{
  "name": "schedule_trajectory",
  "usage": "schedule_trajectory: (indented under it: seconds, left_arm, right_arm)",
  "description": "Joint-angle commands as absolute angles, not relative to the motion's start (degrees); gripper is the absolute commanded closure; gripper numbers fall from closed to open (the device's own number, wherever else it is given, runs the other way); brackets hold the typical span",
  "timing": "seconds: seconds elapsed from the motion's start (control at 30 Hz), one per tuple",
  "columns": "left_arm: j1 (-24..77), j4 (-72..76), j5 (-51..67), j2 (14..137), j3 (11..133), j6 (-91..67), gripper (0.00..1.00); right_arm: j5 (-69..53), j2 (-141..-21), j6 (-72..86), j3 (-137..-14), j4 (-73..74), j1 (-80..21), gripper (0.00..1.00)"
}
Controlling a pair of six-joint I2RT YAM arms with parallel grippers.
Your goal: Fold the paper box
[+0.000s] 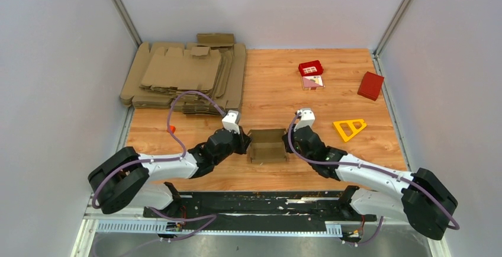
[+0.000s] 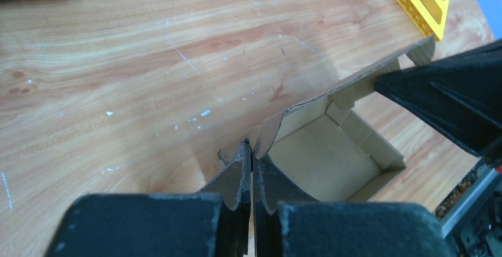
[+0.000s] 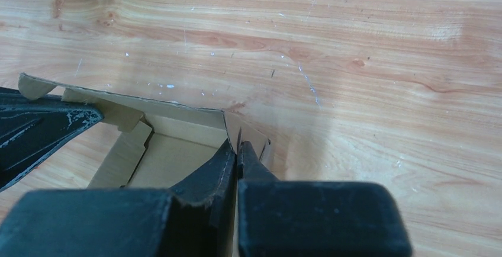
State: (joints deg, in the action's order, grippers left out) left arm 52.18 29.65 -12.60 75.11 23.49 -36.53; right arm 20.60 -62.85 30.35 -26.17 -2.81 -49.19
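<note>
Left gripper and right gripper, jaws pressed narrow, each pinch a thin end wall of the paper box. The box sits half-formed and open-topped at lower centre of the overhead frame, on the wooden table. A yellow triangle lies to its right, flat cardboard blanks are heaped upper left, and a red box lies upper right.

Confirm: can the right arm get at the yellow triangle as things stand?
Probably not yet: the right gripper is shut on the paper box wall. The yellow triangle lies nearby with nothing in between.
</note>
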Motion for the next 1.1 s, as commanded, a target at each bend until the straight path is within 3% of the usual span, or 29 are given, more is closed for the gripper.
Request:
schedule_trajectory:
  seconds: [0.0, 0.2, 0.47, 0.6, 0.83, 0.97, 1.07]
  left_arm:
    - [55.6, 33.6, -9.2, 73.0, 22.6, -34.3, 0.99]
    - [56.0, 30.1, -6.9, 72.0, 22.6, -34.0, 0.95]
    - [56.0, 26.1, -2.1, 66.2, 21.2, -31.7, 0.76]
    - [55.7, 24.7, 1.5, 65.1, 21.8, -31.6, 0.77]
    - [54.7, 25.5, 7.4, 72.8, 23.9, -32.6, 0.88]
    - [54.8, 29.0, 8.8, 76.4, 23.4, -33.5, 0.88]
    - [54.8, 28.7, 10.5, 76.4, 23.7, -33.1, 0.81]
  right_arm:
    - [19.9, -61.7, 31.5, -25.1, -5.7, -52.0, 1.0]
    - [23.5, -61.9, 30.5, -25.1, -4.7, -54.0, 1.0]
    - [24.4, -59.3, 28.3, -23.3, -5.0, -53.9, 1.0]
    - [24.1, -58.8, 27.3, -22.6, -5.5, -54.0, 1.0]
    - [22.8, -58.9, 27.0, -21.5, -6.6, -54.0, 1.0]
    - [22.6, -58.4, 27.3, -20.7, -6.5, -54.0, 1.0]
    - [23.3, -57.8, 27.4, -20.7, -5.9, -54.0, 1.0]
